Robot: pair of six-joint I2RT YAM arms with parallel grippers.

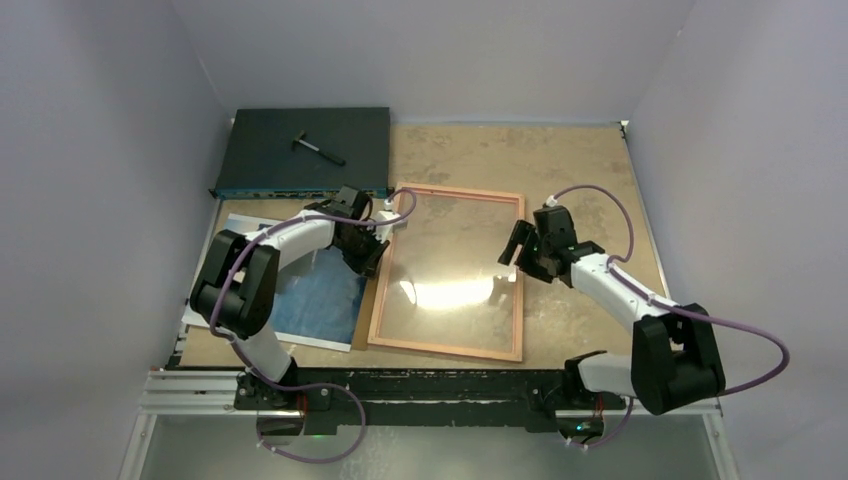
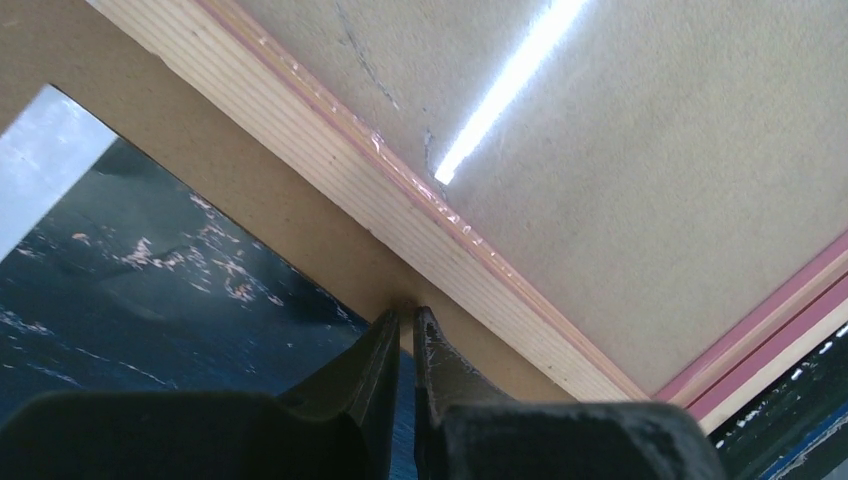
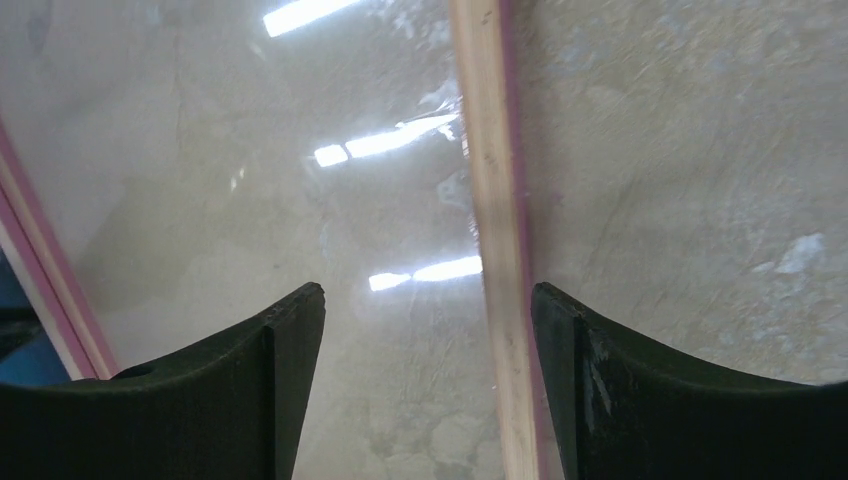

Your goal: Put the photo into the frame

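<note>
**A:** Where was the frame (image 1: 446, 349) seen, and how did it look?

**B:** It was laid flat in the middle of the table (image 1: 580, 170). Narrow rails of pale striped wood were shown, with a pink lip along the inner edge, set around a clear pane. The mottled tan table was seen through the pane, and bright streaks of light were reflected in it.

**A:** And the photo (image 1: 325, 305)?

**B:** It was found just left of the frame, picture side up: dark blue, flecked with white streaks and edged by a pale border. Part of it was covered by the left arm (image 1: 250, 270). A strip of brown board (image 2: 250, 190) was seen between it and the frame's left rail.

**A:** How were the fingers held?

**B:** The left fingers (image 1: 372, 258) were pressed together, with their tips at the outer edge of that left rail. The right fingers (image 1: 512, 260) were spread, and the right rail was lined up between them, close to one finger. Whether it was touched could not be told.
</note>
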